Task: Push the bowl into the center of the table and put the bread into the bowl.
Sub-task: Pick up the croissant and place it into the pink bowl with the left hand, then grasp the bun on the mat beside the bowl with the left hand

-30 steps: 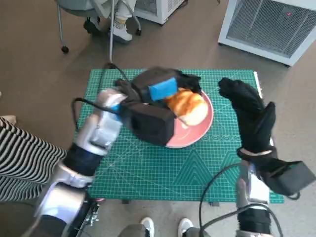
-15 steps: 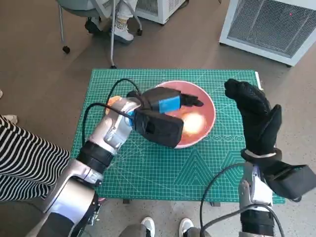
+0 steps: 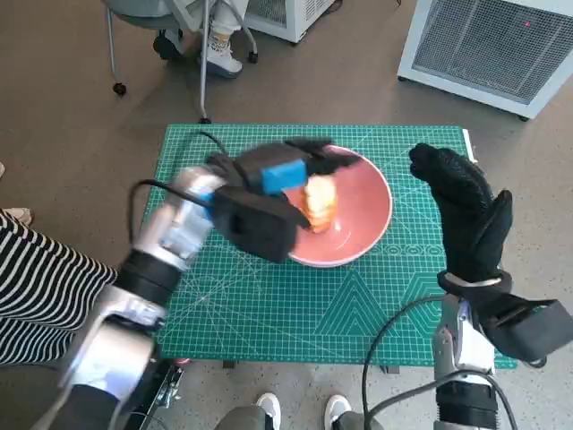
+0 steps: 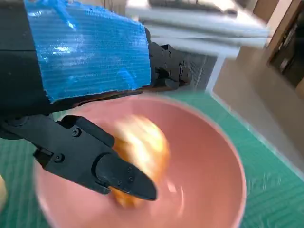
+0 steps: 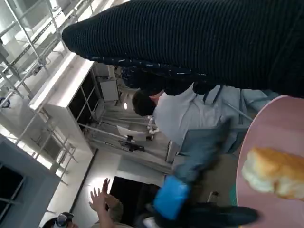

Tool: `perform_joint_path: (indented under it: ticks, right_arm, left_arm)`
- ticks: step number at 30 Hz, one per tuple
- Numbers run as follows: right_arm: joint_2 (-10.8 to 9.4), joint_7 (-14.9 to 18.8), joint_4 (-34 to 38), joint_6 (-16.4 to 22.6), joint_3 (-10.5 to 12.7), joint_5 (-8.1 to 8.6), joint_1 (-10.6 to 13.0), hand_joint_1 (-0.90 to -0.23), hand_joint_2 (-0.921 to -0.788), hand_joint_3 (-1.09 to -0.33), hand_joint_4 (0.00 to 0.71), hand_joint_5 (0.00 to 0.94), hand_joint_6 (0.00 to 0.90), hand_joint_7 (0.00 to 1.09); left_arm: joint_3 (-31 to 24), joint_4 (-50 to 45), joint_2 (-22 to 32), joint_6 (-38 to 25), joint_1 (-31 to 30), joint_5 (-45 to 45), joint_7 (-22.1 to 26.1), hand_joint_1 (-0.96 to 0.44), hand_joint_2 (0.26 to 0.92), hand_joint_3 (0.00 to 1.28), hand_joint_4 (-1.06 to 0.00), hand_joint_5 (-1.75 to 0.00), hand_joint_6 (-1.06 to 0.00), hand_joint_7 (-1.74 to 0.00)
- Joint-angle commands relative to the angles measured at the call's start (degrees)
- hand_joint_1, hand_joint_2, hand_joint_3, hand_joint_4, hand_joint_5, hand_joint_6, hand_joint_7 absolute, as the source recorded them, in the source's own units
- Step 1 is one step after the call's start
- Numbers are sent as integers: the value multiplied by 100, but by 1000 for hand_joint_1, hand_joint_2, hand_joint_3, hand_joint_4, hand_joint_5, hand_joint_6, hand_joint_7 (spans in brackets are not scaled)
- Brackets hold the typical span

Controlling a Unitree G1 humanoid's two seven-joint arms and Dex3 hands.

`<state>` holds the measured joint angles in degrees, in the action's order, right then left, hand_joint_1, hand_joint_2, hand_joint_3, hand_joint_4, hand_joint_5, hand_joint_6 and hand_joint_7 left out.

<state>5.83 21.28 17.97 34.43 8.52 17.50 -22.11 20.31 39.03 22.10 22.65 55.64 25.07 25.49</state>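
Note:
The pink bowl [image 3: 380, 211] sits on the green mat [image 3: 295, 305], slightly right of the table's middle. A golden bread roll [image 3: 319, 202] lies inside it, toward its left side. My left hand [image 3: 279, 170] hovers over the bowl's left rim, blurred, with nothing in it. In the left wrist view its fingers [image 4: 109, 171] are spread in front of the blurred bread [image 4: 142, 152] and the bowl [image 4: 209, 161]. The right wrist view shows the bread [image 5: 273, 178] lying free in the bowl [image 5: 256, 142], apart from my left hand [image 5: 171, 197]. My right hand [image 3: 461, 210] stands raised and open just right of the bowl.
A white grilled appliance [image 3: 501, 45] stands on the floor beyond the table's far right corner. Chair legs and a person's feet [image 3: 215, 49] are beyond the far edge. A person in stripes [image 3: 36, 287] sits at the left. Shoes [image 3: 269, 412] show at the near edge.
My left hand has let go of the bread and stayed over the bowl's left rim. The bread now lies free in the bowl. My right hand has hardly moved.

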Motion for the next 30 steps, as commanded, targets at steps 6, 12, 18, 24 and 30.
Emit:
perform_joint_path:
  ticks: [6, 12, 18, 24, 30]
  right_arm:
    - [15, -42, 44, -66, 1, -71, 43, -690, -921, -744, 163, 4, 63, 455]
    - [26, -18, 72, -50, 6, -48, 29, -692, -921, -743, 166, 5, 66, 452]
    - [30, -19, 71, -48, 4, -46, 31, -693, -921, -742, 170, 6, 68, 449]
    - [29, -12, 103, -8, 21, -35, 37, -695, -921, -742, 169, 5, 66, 444]
    - [10, -46, 124, 32, 16, -70, 30, -695, -921, -742, 171, 4, 66, 441]
  left_arm:
    - [-663, -129, 879, -94, 203, -482, 530, -693, 871, 6, -10, 0, -157, -4]
    - [-713, 28, 1171, -361, 382, -281, 530, -614, 819, 1, -16, -5, -172, -11]
    - [-682, 60, 1208, -413, 421, -271, 530, -590, 804, 0, -25, -7, -178, -13]
    - [-437, 1299, 1361, -525, 917, 94, 496, -481, 748, 3, -52, -15, -202, -22]
    - [-183, 2225, 1230, -518, 1155, 336, 442, -392, 748, 11, -30, -1, -169, -3]
